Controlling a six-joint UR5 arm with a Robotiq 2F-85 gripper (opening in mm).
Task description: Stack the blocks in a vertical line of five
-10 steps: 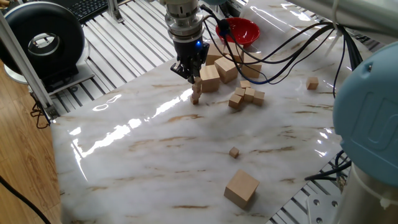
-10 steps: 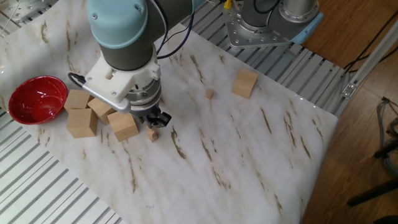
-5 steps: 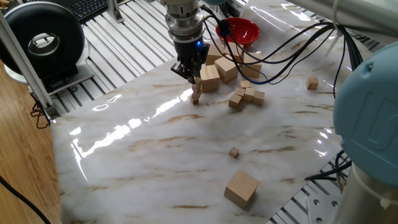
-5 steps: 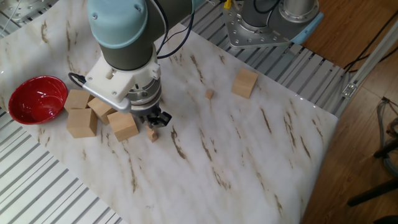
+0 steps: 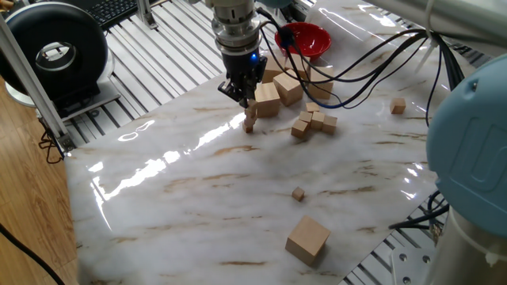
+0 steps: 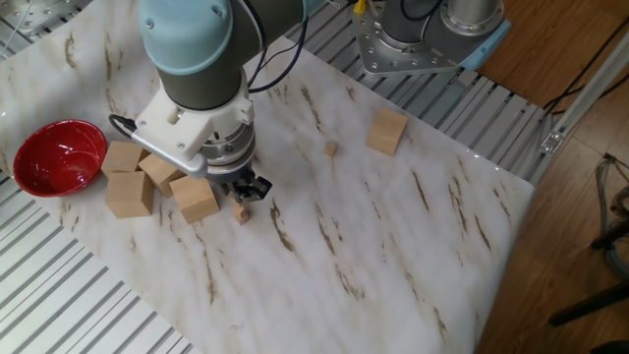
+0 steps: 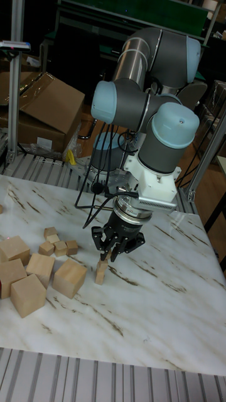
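Note:
A short column of tiny light-wood blocks [image 5: 249, 120] stands on the marble table, left of the big cubes; it shows too as the column [image 7: 101, 271] and its lowest block [image 6: 241, 212]. My gripper [image 5: 245, 96] hangs straight down over it, and in the tall fixed view the gripper [image 7: 107, 254] has its fingers closed around the topmost block. Several loose tiny blocks [image 5: 312, 123] lie in a cluster to the right, seen again as the cluster [image 7: 56, 244]. One more tiny block [image 5: 298, 193] lies alone nearer the front, also the lone block [image 6: 331, 148].
Large wooden cubes [image 5: 277, 93] crowd right behind the column, also seen as large cubes [image 7: 39, 278]. Another large cube [image 5: 307, 239] sits near the front edge. A medium cube [image 5: 398, 105] lies far right. A red bowl [image 5: 306, 38] stands at the back, with cables beside it.

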